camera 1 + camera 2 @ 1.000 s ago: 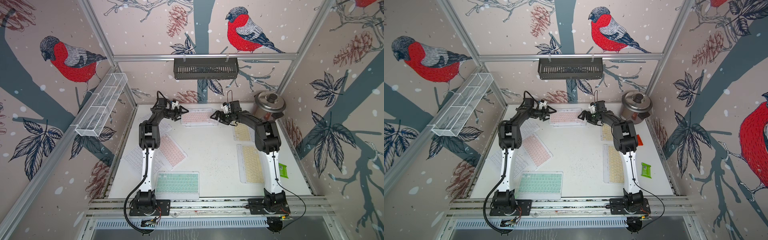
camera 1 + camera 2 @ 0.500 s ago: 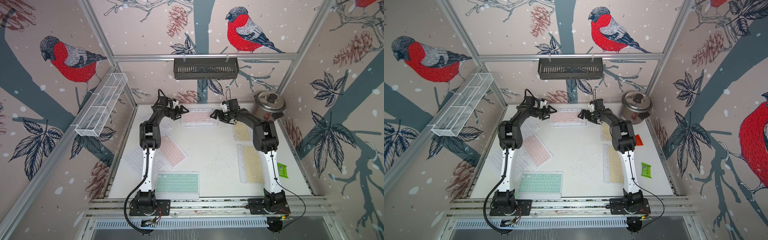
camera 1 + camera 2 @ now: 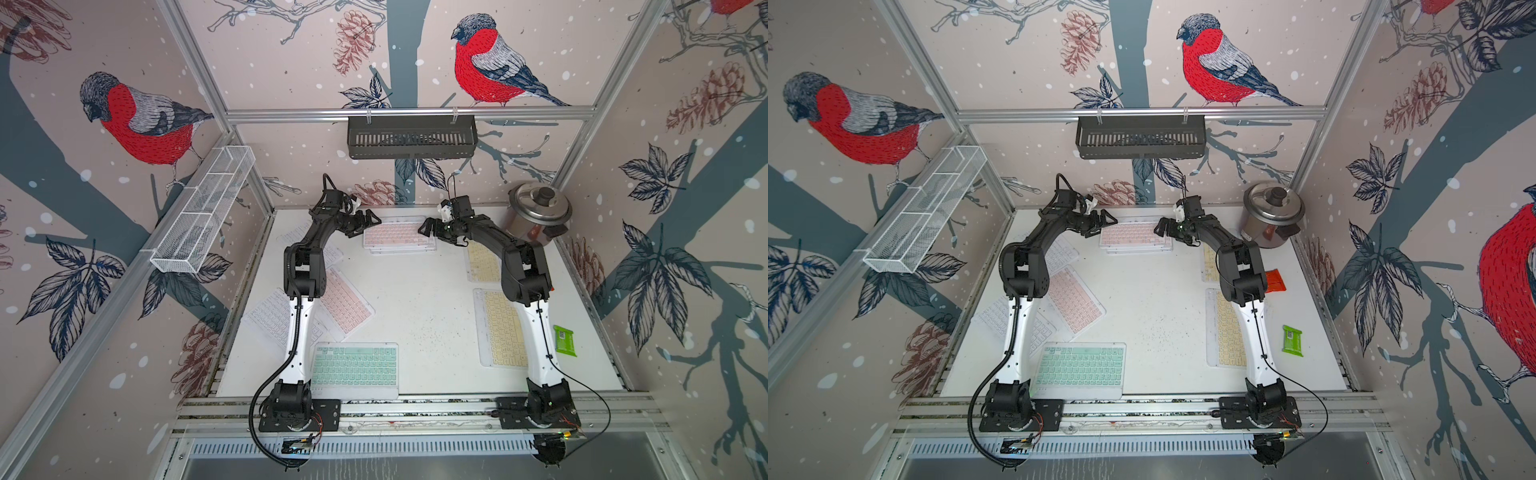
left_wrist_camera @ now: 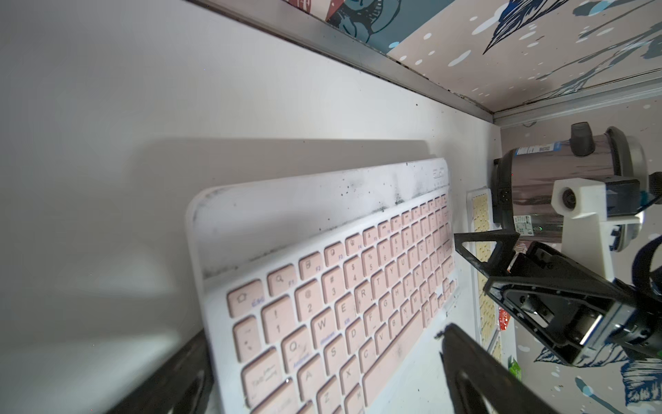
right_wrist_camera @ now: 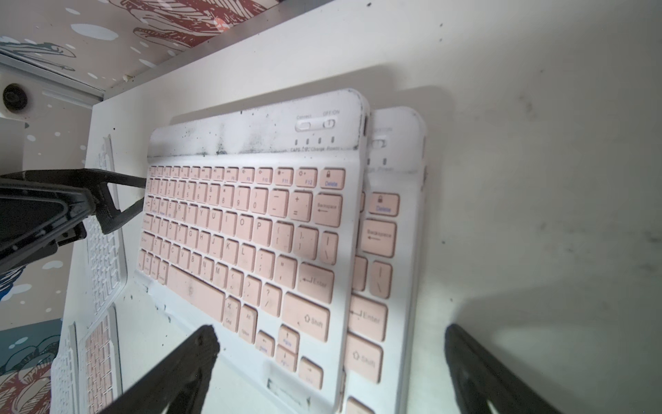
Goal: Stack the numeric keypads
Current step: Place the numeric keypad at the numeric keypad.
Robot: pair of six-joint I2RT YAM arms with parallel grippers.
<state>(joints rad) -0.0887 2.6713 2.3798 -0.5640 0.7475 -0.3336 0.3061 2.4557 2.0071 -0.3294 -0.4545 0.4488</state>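
Observation:
Two pink keyboards [image 3: 397, 237] [image 3: 1133, 235] lie stacked at the back middle of the table. In the right wrist view the upper one [image 5: 250, 222] sits shifted off the lower one [image 5: 379, 251]. My left gripper [image 3: 368, 222] [image 4: 324, 333] is open at the stack's left short end. My right gripper [image 3: 428, 230] [image 5: 331, 331] is open at its right short end. Neither holds anything. More keyboards lie flat: a mint green one [image 3: 353, 368], a pink one [image 3: 347, 305], two white ones [image 3: 270, 318] and two yellow ones [image 3: 500, 328] [image 3: 482, 262], partly hidden under my arms.
A steel pot [image 3: 538, 216] stands in the back right corner. A small green packet [image 3: 564, 340] lies near the right edge, and an orange packet [image 3: 1275, 280] behind the right arm. A black basket [image 3: 411, 137] and a wire basket [image 3: 203, 216] hang on the walls.
The right gripper has edged slightly left, toward the pink stack. The left gripper has hardly moved. Both have stayed open.

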